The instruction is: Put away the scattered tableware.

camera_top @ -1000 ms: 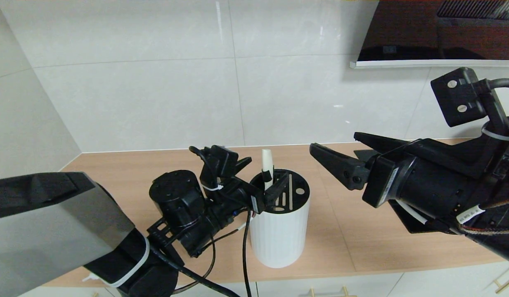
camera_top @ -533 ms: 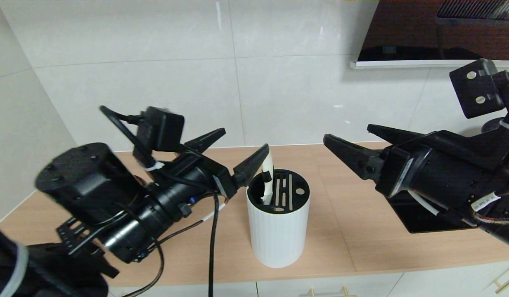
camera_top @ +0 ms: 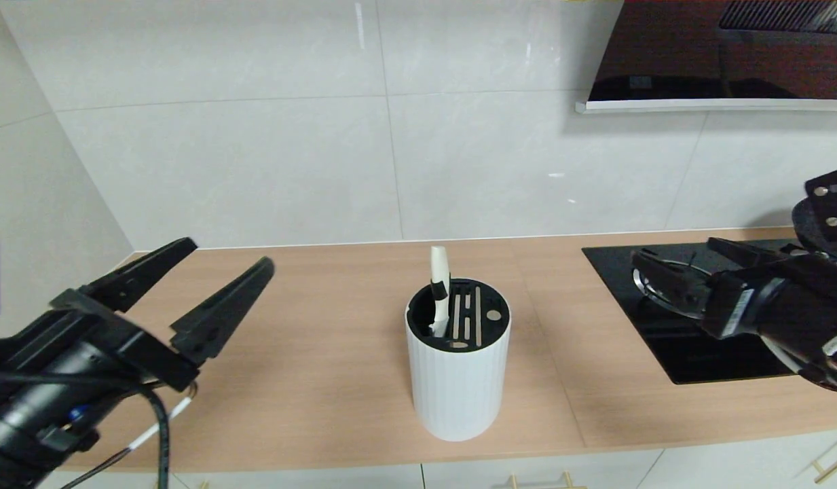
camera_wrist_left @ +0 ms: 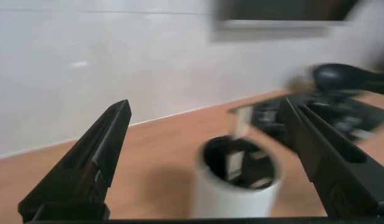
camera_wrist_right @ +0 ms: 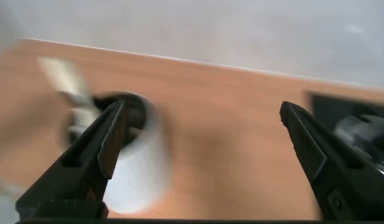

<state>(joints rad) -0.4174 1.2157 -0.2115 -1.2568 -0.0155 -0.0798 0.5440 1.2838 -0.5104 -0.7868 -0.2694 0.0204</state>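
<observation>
A white ribbed utensil holder (camera_top: 457, 370) with a black slotted top stands upright in the middle of the wooden counter (camera_top: 323, 353). A white-handled utensil (camera_top: 439, 285) sticks up out of it. The holder (camera_wrist_left: 236, 180) with its white handle shows between the left fingers in the left wrist view, and the holder (camera_wrist_right: 126, 158) sits ahead of the right fingers in the right wrist view. My left gripper (camera_top: 214, 272) is open and empty, well to the left of the holder. Over the stove at the right, my right gripper (camera_top: 690, 261) is open and empty.
A black stove top (camera_top: 683, 339) with a burner is set into the counter at the right. A dark range hood (camera_top: 717, 54) hangs above it. A tiled wall (camera_top: 323, 149) runs behind the counter, and the counter's front edge lies just below the holder.
Both arms have pulled back from the holder: the left gripper let go of the white-handled utensil and drew away to the left and up, the right gripper withdrew to the right. The utensil stays in the holder.
</observation>
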